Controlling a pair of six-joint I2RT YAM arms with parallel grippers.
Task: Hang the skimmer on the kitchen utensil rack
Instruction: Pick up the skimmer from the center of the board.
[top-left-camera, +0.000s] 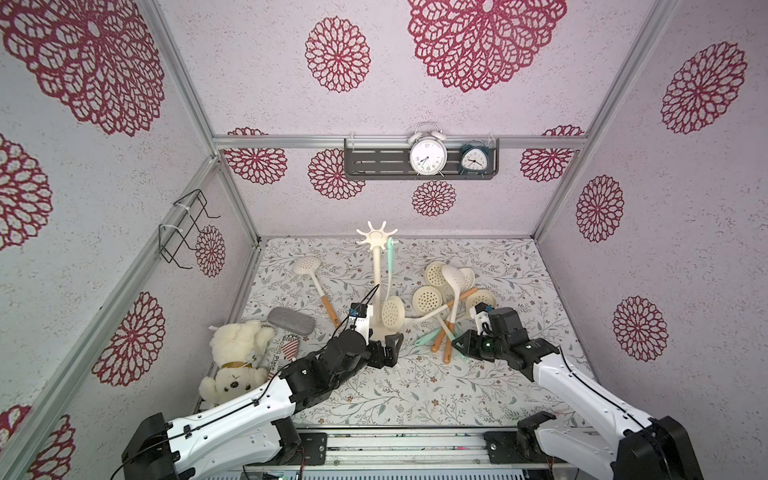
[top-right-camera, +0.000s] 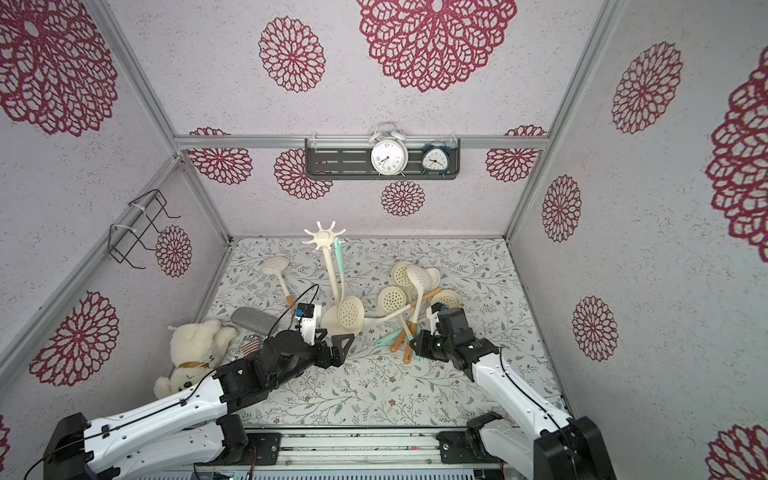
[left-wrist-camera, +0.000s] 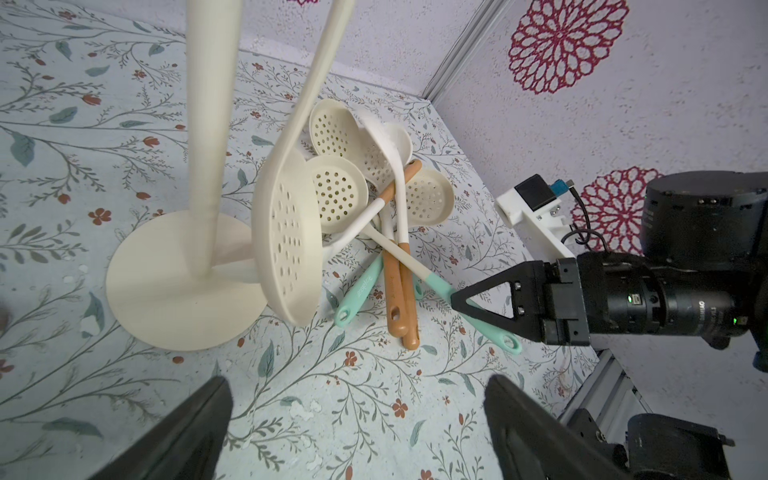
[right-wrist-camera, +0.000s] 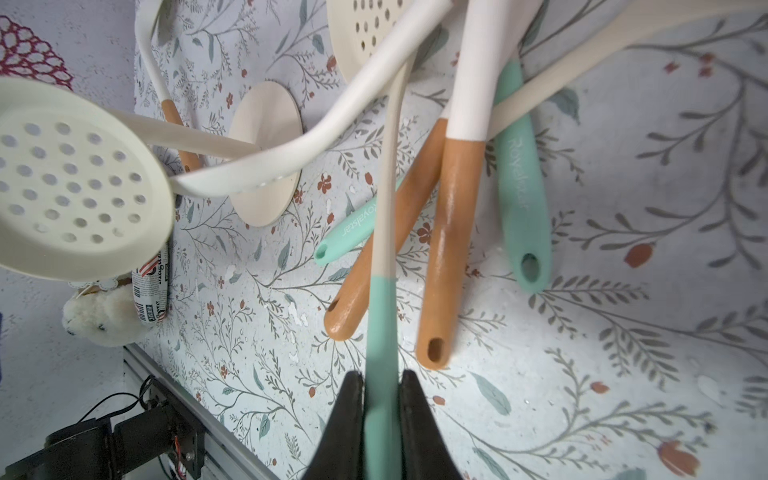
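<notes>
Right claw (right-wrist-camera: 382, 409) pinches the mint handle of a skimmer (right-wrist-camera: 380, 324), its black fingers (right-wrist-camera: 351, 419) tight against either side. Left claw (left-wrist-camera: 357, 386) gapes wide and holds nothing, well above the table and just in front of the rack's base.

The table (top-left-camera: 415, 386) carries everything. On it, between the two arms, stands the rack (top-left-camera: 377, 270): a round base, a thin pole and, high up, a crown (top-left-camera: 376, 237) of upturned hooks. One hung skimmer (top-left-camera: 392, 312) dangles from the crown's right side, with its head down near the base. The other hooks look free. To the right of the rack lies the pile (top-left-camera: 446, 286) of skimmers, heads toward the back wall and handles fanned toward the robot.

The gripped skimmer belongs to that pile. Its long axis runs low over the table, from the claw away into the pile, and I cannot tell which head is its own. The handle's tip pokes out past the fingers on the robot's side, so the hole (left-wrist-camera: 512, 345) in it is clear of the grip.

The rack therefore lies to the left of the right claw, with its hooks well above. As I judge it, the right arm must draw the skimmer out, swing the handle end upward and drop the hole over a free hook. The left claw, nearer the base, could steady the rack.
</notes>
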